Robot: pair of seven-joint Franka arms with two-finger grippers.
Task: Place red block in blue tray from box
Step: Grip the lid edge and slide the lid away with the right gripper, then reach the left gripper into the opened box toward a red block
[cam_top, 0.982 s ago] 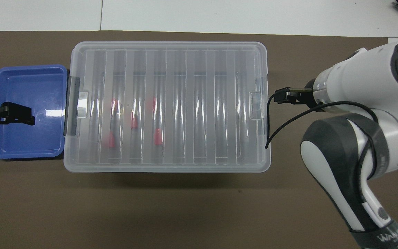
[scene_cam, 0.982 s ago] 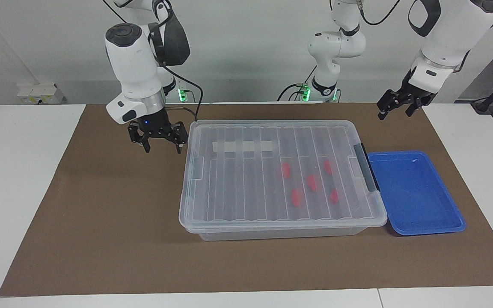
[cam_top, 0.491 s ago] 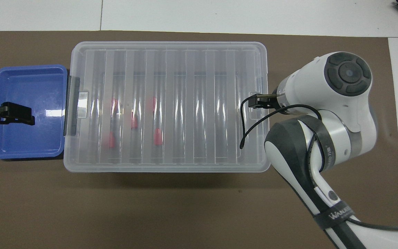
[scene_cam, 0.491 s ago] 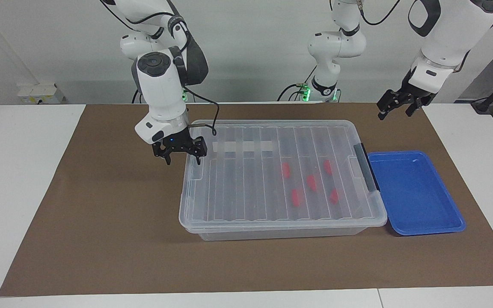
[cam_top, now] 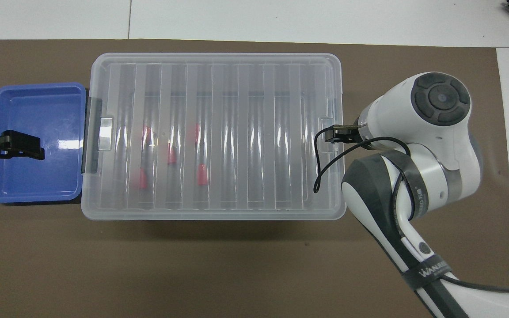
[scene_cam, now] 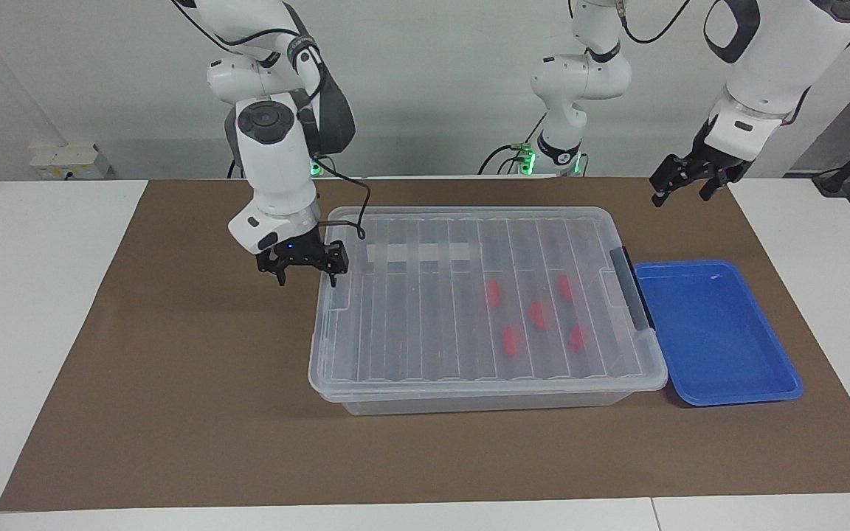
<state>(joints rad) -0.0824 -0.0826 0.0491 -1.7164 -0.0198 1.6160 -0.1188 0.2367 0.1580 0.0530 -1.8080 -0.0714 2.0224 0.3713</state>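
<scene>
We see both views evenly and brightly lit from above, with everything sharp. On the brown mat point(scene_cam: 174, 383), soft, short shadows lie under the box point(scene_cam: 410, 346) and the blue tray point(cam_top: 11, 185). White glare streaks run along the ribs of the box lid point(cam_top: 219, 132), and a small bright patch shines on the tray floor at its 3 o'clock side.

The right gripper point(scene_cam: 306, 279) hangs with jaws spread at the box's point(scene_cam: 484, 310) end toward the right arm, one fingertip at the lid's edge, the other over the brown mat point(scene_cam: 174, 354). Under the closed lid lie 5 red blocks point(scene_cam: 537, 315), well apart from those jaws. The left gripper point(scene_cam: 683, 193) hangs open above the mat, the blue tray point(scene_cam: 716, 335) below it.
</scene>
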